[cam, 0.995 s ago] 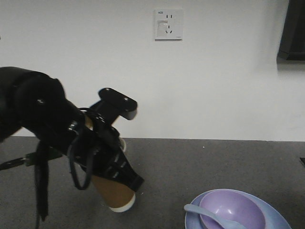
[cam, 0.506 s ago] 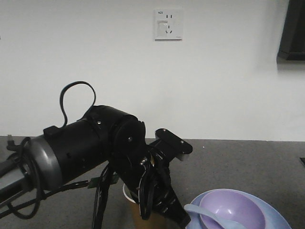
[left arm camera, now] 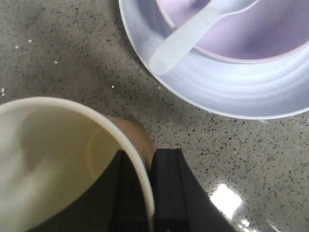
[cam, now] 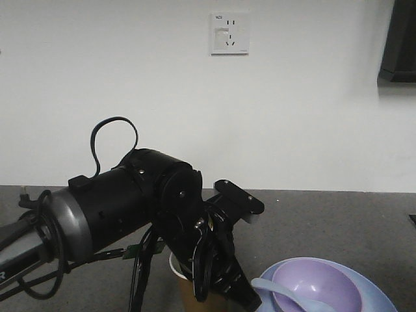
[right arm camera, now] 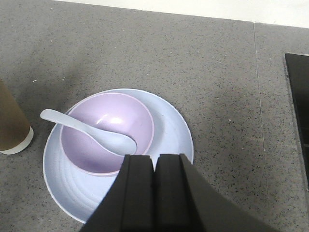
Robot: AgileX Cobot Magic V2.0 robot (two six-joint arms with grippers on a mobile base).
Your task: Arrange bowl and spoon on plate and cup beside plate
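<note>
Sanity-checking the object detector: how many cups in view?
1. The cup stands upright on the counter just beside the plate, on the spoon-handle side, with the left end effector shut on its rim. None other is visible, though the arm blocks part of the front view.

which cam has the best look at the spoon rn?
The right wrist view: the whole spoon shows, scoop in the bowl, handle over the rim above the plate. The left wrist view shows only its handle. The front view catches it at the bottom edge, partly cropped.
</note>
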